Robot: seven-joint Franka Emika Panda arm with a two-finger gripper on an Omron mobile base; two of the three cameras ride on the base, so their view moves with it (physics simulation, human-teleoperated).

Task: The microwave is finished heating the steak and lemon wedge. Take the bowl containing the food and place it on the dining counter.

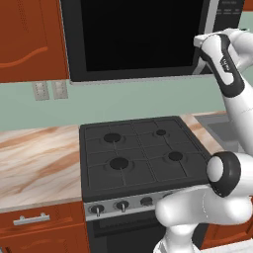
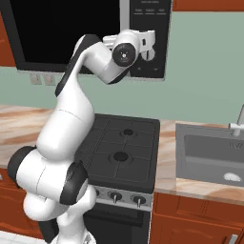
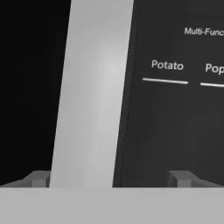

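The microwave (image 1: 138, 34) hangs on the wall above the stove with its black glass door closed. Behind that dark door, the bowl, the steak and the lemon wedge are hidden. My gripper (image 3: 110, 179) is open at the door's right edge, its fingertips (image 3: 39, 178) either side of the silver vertical handle (image 3: 94, 87) without closing on it. The black control panel (image 3: 175, 109) with white labels lies just right of the handle. From the right base view the hand (image 2: 145, 40) is pressed up to the panel (image 2: 152, 19).
A black gas stove (image 1: 141, 150) with several burners sits below the microwave. Cream marble countertop (image 1: 34, 158) with brown-orange veins flanks it, over reddish-brown cabinets (image 1: 34, 225); I cannot tell if this is the dining counter. A steel sink (image 2: 209, 157) lies to the right.
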